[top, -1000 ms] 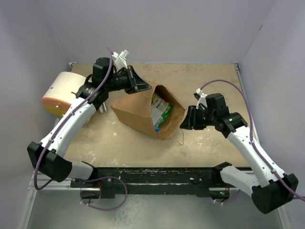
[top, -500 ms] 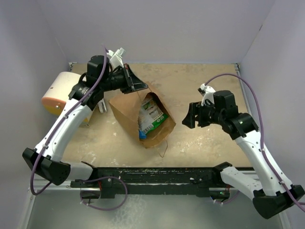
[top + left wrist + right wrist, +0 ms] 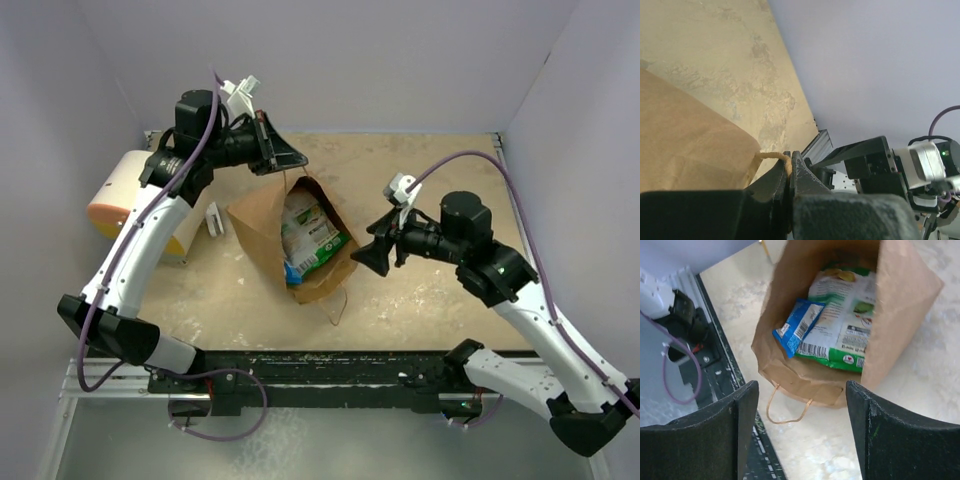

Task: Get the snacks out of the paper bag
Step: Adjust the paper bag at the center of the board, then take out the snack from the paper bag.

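Right gripper (image 3: 372,250) swung in from 3 o'clock, now just beside the paper bag (image 3: 258,215) mouth, jaws spread wide, holding nothing. Left gripper (image 3: 290,160) rose, now at the bag's 12 o'clock, clamped tight on its twisted handle (image 3: 771,156). Bag shifted toward 9 o'clock, sits tilted near table centre. Green-white packet (image 3: 845,315) and small blue packet (image 3: 797,325) lie inside it. Second handle (image 3: 787,412) dangles loose at 6 o'clock.

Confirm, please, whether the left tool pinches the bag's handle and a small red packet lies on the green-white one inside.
The small packet is blue, not red; the right wrist view shows it on the green-white packet inside the bag. The left tool pinches the handle.
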You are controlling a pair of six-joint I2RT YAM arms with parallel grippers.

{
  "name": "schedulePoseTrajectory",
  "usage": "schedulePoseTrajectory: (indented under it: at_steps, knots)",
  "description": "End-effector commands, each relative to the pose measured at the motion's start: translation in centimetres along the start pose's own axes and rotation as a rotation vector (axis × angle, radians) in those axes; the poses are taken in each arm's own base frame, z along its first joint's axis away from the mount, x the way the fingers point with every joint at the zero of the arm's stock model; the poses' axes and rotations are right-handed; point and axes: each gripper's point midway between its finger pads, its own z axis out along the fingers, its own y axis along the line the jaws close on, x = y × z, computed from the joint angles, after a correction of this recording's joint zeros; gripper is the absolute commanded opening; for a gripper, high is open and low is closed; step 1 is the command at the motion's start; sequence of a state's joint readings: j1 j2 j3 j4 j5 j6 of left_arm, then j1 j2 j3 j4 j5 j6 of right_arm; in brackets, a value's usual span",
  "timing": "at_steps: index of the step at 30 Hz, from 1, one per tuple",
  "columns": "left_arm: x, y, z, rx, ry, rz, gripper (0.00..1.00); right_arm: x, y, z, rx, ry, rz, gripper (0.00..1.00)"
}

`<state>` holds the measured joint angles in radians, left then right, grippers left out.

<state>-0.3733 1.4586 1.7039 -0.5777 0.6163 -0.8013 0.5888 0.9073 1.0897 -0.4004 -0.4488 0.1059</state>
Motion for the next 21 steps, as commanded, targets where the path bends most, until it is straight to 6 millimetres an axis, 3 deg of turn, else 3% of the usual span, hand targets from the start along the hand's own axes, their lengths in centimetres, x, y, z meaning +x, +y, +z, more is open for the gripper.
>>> schedulePoseTrajectory:
  at_steps: [1,6,8,13,21]
  knots:
    - [-2.2,-3.6,-1.2,0.145,-0.064,0.082,0.00,-2.9,1.9,1.8,-0.114,-0.076,-0.294,0.72]
    - [-2.8,-4.0,-1.1,0.180,-0.078,0.108,0.00,-0.8,4.7,3.5,-0.326,-0.015,-0.614,0.70]
    - [-3.0,-4.3,-1.2,0.198,-0.083,0.117,0.00,-0.9,4.7,4.3,-0.319,-0.021,-0.678,0.70]
    - [-3.2,-4.7,-1.5,0.224,-0.085,0.146,0.00,-0.4,4.7,6.8,-0.357,-0.007,-0.776,0.71]
    - [-3.4,-4.1,-1.3,0.228,-0.085,0.131,0.00,1.3,4.7,11.5,-0.355,-0.022,-0.773,0.66]
